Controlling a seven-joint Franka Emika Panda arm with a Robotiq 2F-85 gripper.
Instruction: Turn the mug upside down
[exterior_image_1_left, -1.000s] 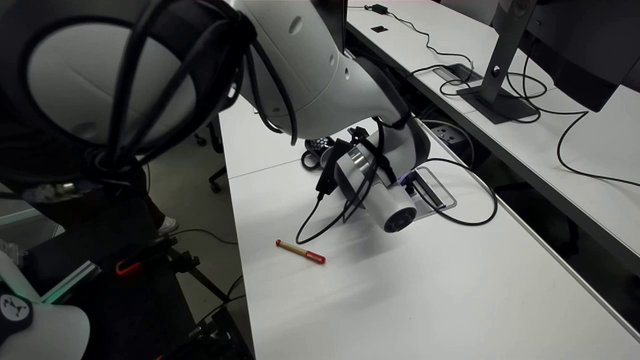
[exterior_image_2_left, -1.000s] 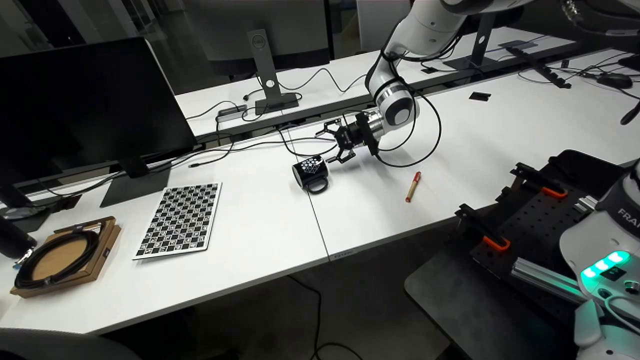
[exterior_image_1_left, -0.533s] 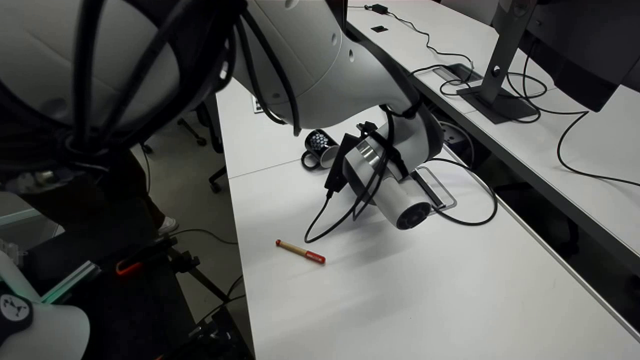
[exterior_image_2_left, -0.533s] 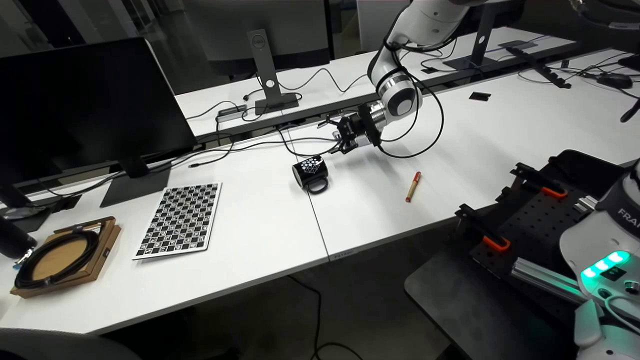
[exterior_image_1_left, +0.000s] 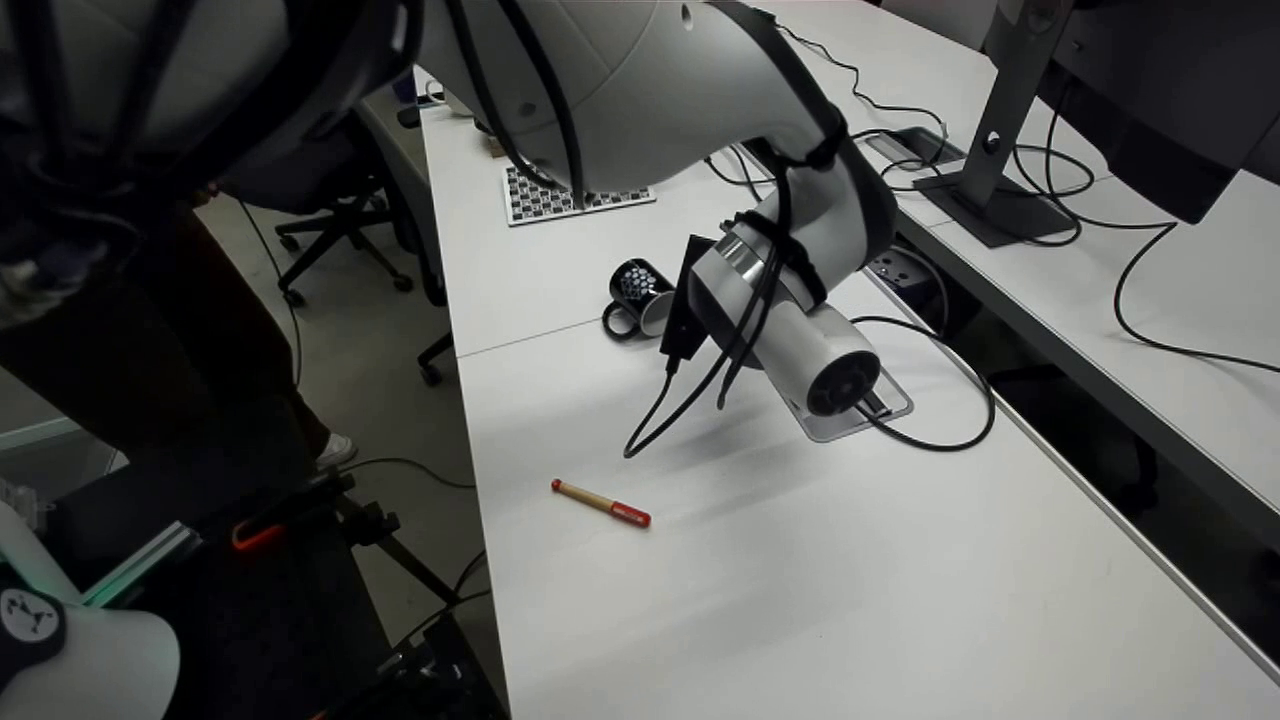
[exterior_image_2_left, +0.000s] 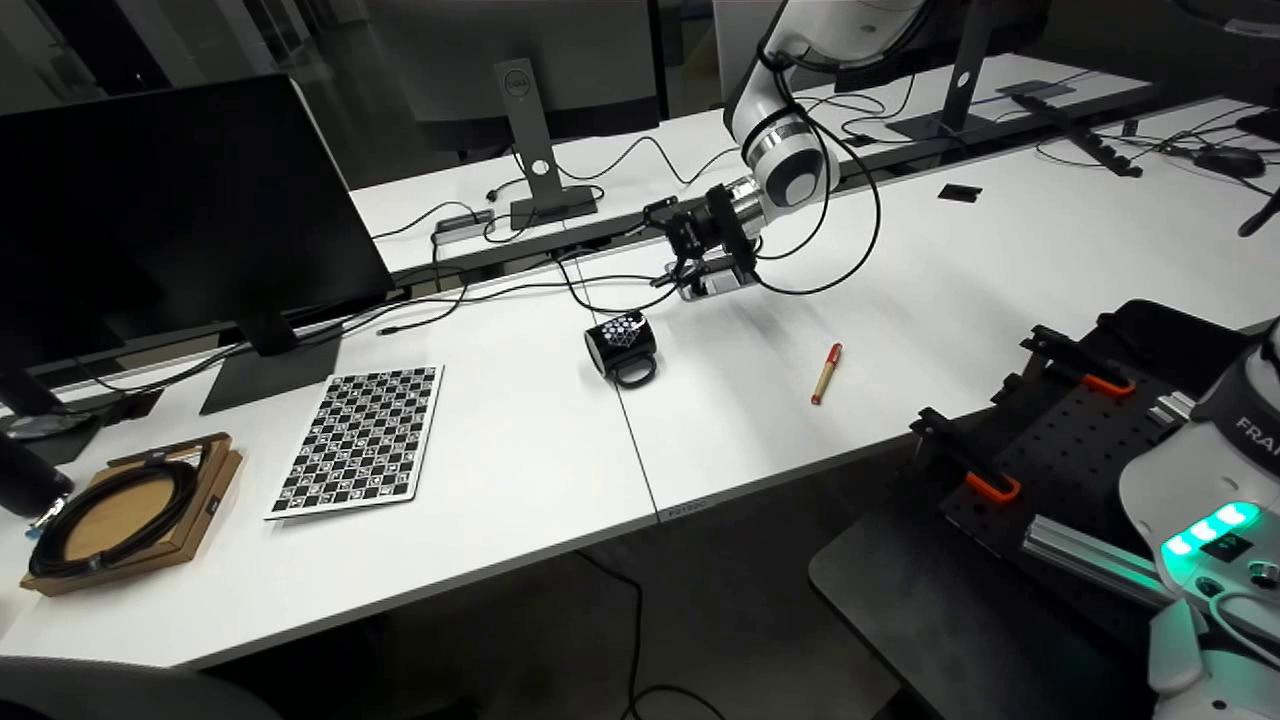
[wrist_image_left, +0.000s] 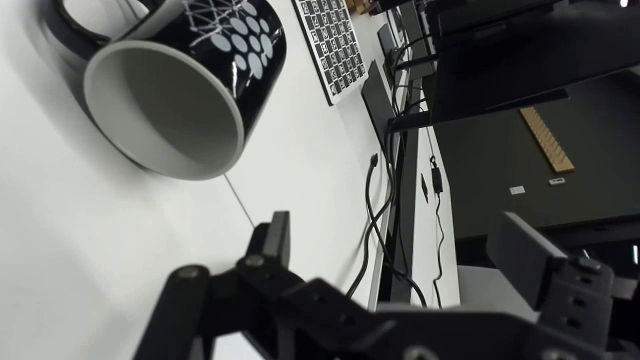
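Note:
The black mug (exterior_image_2_left: 621, 340) with a pale dot pattern lies on its side on the white table, at the seam. It also shows in an exterior view (exterior_image_1_left: 640, 285). Its handle rests toward the table's front edge. In the wrist view the mug (wrist_image_left: 185, 90) is at upper left, its grey open mouth facing the camera, with nothing inside. My gripper (exterior_image_2_left: 645, 258) is open and empty, above the table, behind the mug toward the back edge and apart from it. In the wrist view the gripper's fingers (wrist_image_left: 392, 225) are wide apart. An exterior view hides them behind the wrist.
A red-brown pen (exterior_image_2_left: 826, 374) lies on the table. A table outlet frame (exterior_image_2_left: 715, 285) is below the gripper. Black cables (wrist_image_left: 372, 220) run along the back edge. A checkered board (exterior_image_2_left: 360, 435), a monitor (exterior_image_2_left: 180, 220) and a cardboard box (exterior_image_2_left: 190, 520) stand further along.
The gripper has moved up and away from the mug toward the table's back edge, still open. The mug has not moved and shows more fully beside the arm.

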